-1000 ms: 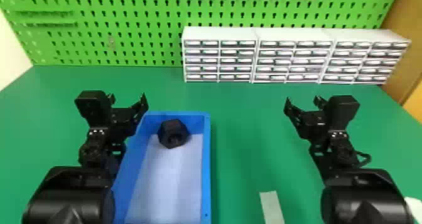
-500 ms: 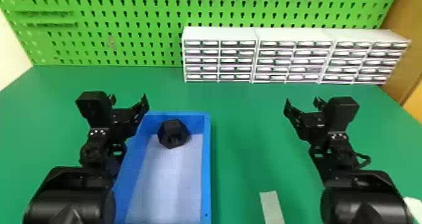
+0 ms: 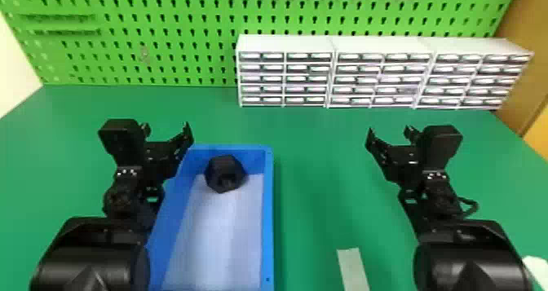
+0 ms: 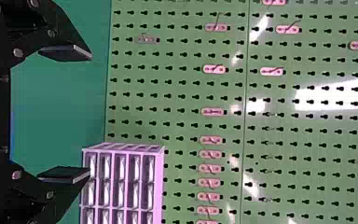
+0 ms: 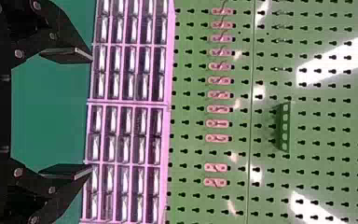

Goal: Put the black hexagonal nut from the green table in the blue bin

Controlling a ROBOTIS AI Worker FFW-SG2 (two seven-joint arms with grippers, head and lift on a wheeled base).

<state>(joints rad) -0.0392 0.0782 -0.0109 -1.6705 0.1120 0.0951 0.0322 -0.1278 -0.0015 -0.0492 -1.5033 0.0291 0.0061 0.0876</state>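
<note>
The left gripper [image 3: 167, 132] is held up at the bin's far left corner, and the right gripper [image 3: 389, 134] is over the table's right half. Inside the blue bin [image 3: 268, 212], the black hexagonal nut [image 3: 225, 174] lies at the far end against the far wall. In the left wrist view the left gripper [image 4: 65, 113] has its two fingers wide apart with nothing between them. Likewise, the right gripper [image 5: 67, 113] in the right wrist view is open and holds nothing. Both grippers are apart from the nut.
White drawer cabinets [image 3: 334, 78] stand along the back of the green table [image 3: 318, 155], before a green pegboard [image 3: 163, 45]. A pale strip [image 3: 353, 270] lies near the front, right of the bin. Something white [image 3: 537, 270] is at the right edge.
</note>
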